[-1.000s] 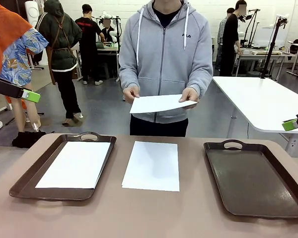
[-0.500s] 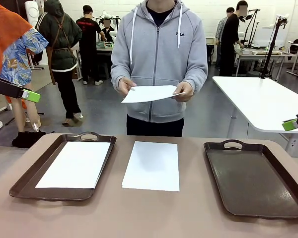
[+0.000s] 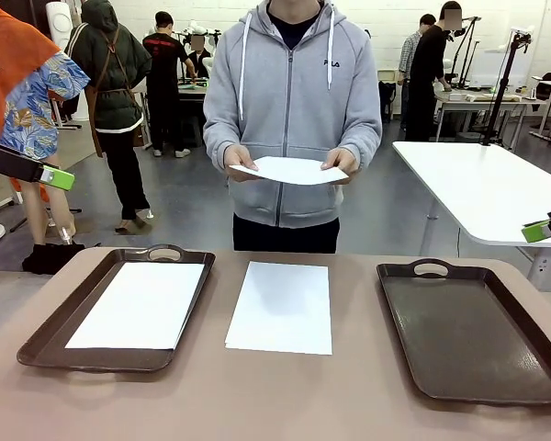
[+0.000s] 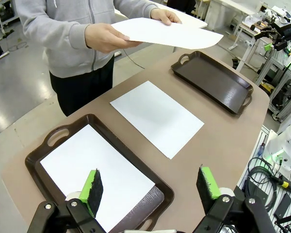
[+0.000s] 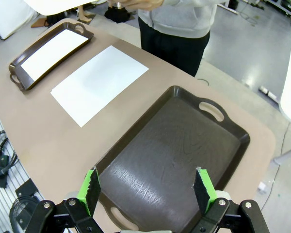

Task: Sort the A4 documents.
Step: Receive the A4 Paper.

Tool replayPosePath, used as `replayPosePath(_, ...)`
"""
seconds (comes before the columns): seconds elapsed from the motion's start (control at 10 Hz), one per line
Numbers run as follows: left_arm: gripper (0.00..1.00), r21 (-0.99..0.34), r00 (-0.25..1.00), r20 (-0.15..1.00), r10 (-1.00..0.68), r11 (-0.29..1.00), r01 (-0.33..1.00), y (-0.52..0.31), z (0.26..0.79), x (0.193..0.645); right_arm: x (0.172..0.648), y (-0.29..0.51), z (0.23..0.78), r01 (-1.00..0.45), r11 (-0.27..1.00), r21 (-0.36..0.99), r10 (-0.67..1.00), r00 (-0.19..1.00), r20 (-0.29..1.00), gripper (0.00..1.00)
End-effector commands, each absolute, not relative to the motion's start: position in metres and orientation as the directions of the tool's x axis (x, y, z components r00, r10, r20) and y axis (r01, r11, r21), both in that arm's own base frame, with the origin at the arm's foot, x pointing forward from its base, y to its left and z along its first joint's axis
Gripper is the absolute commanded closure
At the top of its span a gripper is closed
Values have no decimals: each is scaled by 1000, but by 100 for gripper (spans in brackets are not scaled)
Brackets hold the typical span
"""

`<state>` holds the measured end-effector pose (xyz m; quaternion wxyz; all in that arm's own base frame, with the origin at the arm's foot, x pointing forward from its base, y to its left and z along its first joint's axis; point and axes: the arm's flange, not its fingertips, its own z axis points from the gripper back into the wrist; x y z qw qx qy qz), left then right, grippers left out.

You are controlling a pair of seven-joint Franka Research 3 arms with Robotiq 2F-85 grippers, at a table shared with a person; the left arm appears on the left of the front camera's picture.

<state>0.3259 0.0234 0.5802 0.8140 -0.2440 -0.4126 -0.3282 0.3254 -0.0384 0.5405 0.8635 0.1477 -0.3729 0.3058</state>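
Three plain white sheets, thin and blank. At the bottom of the left wrist view, left gripper wide open, holding nothing. Lower left, first sheet flat inside the left tray, brown rim showing all round it. In the middle, second sheet flat on the bare table, apart from both trays. Higher up, third sheet, bent a little, held by the person. Lower right, right tray with lots of room inside. Right gripper wide open too, holding nothing.

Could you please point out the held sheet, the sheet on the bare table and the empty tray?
Held sheet [image 3: 289,170], front view, its middle.
Sheet on the table [image 3: 280,308], front view, its middle.
Empty tray [image 3: 473,335], front view, bare floor.
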Motion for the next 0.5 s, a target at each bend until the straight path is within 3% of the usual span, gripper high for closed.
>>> replayPosePath(0.0,0,-126,441,832,-337,660,741,22,580,327,326,-38,539,-643,765,35,415,534,736,0)
replayPosePath(0.4,0,-126,441,832,-337,660,741,22,580,327,326,-38,539,-643,765,35,415,534,736,0)
